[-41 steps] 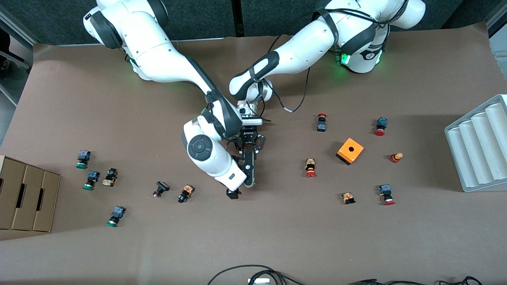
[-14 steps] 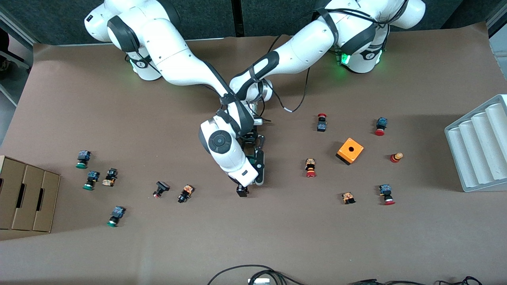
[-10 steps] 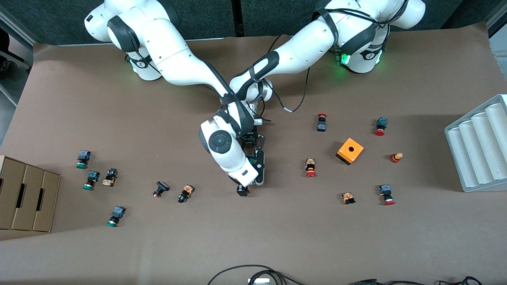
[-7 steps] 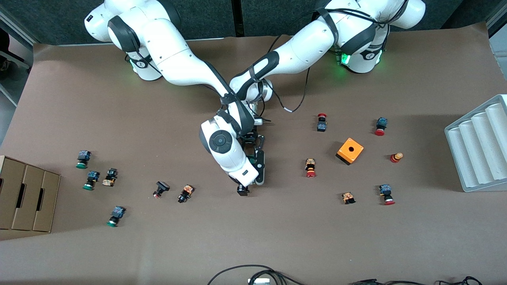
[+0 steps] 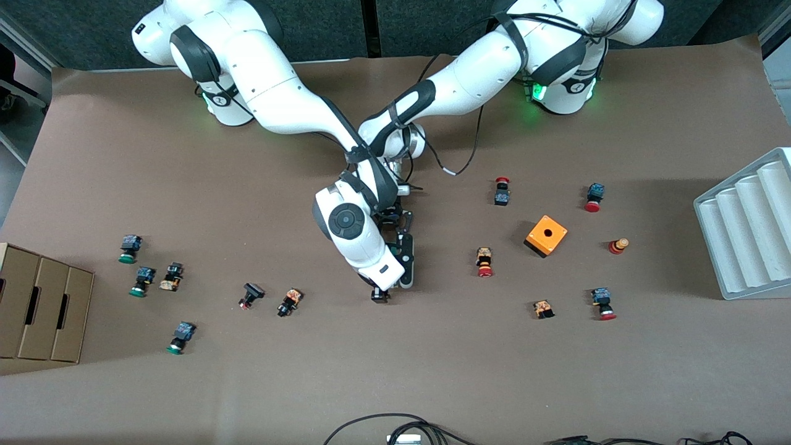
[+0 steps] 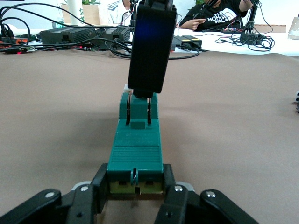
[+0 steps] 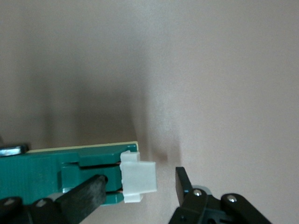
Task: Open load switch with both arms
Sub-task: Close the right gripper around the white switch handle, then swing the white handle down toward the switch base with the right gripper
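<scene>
The load switch (image 5: 406,259), a narrow dark-green block, is held just above the table mat between the two arms. My left gripper (image 5: 394,224) is shut on the end farther from the front camera, and in the left wrist view its fingers (image 6: 172,186) clamp the green body (image 6: 136,144). My right gripper (image 5: 380,294) is at the end nearer the camera. In the right wrist view it (image 7: 139,181) straddles the white end piece (image 7: 138,182). It is open, with one finger (image 7: 183,184) still clear of that piece.
Several red- and green-capped push buttons lie scattered toward both ends of the table. An orange cube (image 5: 546,235) sits toward the left arm's end, near a white ribbed tray (image 5: 748,228). A cardboard box (image 5: 40,309) stands at the right arm's end. Cables (image 5: 395,429) lie at the front edge.
Since the earliest frame, the right arm has shifted a little toward the left arm's end. Over the last second the right hand has barely moved.
</scene>
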Robot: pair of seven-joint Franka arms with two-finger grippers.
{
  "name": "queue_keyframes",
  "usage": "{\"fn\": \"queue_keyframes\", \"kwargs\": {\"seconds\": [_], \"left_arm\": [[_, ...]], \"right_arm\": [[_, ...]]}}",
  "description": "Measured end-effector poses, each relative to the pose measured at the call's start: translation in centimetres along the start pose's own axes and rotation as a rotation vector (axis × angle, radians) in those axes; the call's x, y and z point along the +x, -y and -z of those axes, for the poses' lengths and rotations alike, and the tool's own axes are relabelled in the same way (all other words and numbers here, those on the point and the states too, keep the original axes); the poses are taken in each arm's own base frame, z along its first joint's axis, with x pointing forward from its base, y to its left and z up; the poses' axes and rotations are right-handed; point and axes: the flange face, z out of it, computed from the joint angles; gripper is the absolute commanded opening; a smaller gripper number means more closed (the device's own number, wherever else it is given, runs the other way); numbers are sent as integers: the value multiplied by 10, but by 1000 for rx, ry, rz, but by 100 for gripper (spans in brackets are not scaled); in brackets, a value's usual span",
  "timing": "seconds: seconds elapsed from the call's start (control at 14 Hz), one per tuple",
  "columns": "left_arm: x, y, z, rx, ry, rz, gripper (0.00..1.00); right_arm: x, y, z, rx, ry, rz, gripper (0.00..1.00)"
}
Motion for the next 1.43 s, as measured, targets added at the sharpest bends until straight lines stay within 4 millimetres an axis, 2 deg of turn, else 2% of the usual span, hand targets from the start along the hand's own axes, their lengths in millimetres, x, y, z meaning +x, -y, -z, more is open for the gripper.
{"fn": "queue_keyframes", "kwargs": {"seconds": [0.14, 0.29, 1.43], "left_arm": [[0, 0, 0, 0, 0, 0, 40], [0, 0, 0, 0, 0, 0, 40], [-1, 0, 0, -1, -2, -3, 40]], "right_arm": [[1, 0, 0, -11, -5, 1, 59], [3, 0, 0, -27, -11, 5, 52], [3, 0, 1, -24, -3, 7, 47]]}}
